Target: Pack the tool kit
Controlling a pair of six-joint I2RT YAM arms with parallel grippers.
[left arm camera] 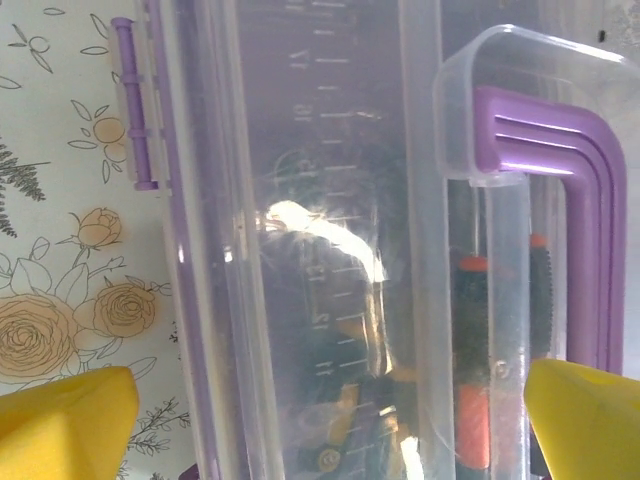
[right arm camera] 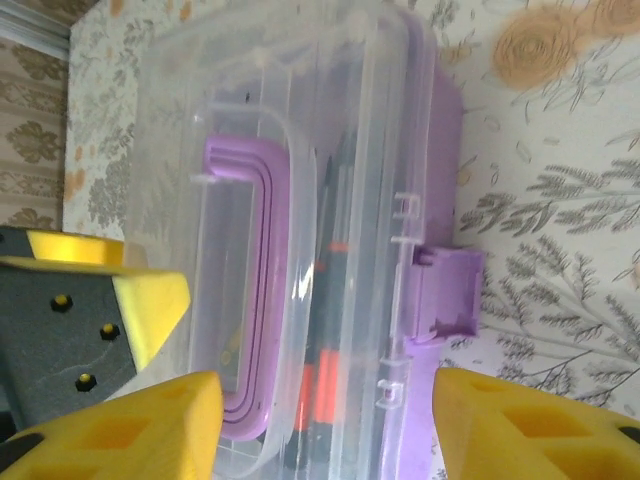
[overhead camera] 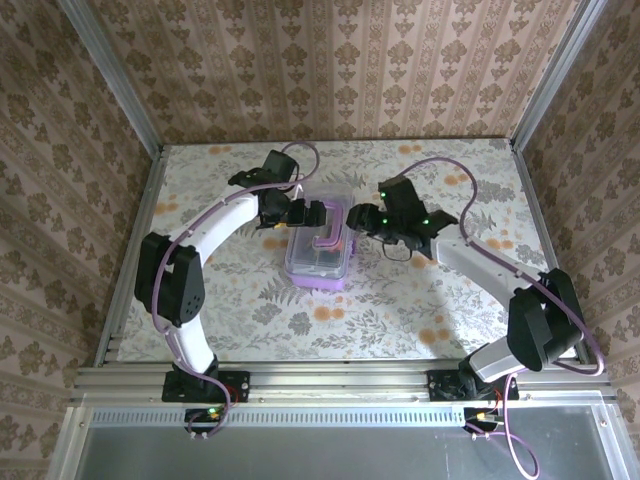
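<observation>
I work inside a mock-domestic lab booth: damask-wallpapered panels [overhead camera: 330, 60] at twelve, nine and three o'clock, bare aluminium posts [overhead camera: 110, 75] in the corners, floral-print tabletop [overhead camera: 400, 310], extruded rail [overhead camera: 340, 382] at six o'clock.

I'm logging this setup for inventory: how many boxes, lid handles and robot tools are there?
Purple box: 1
Purple lid handle: 1
Tools: 2 (left tool, right tool)
Total: 4
Screwdrivers lie inside the box, too blurred through the lid to count.
</observation>
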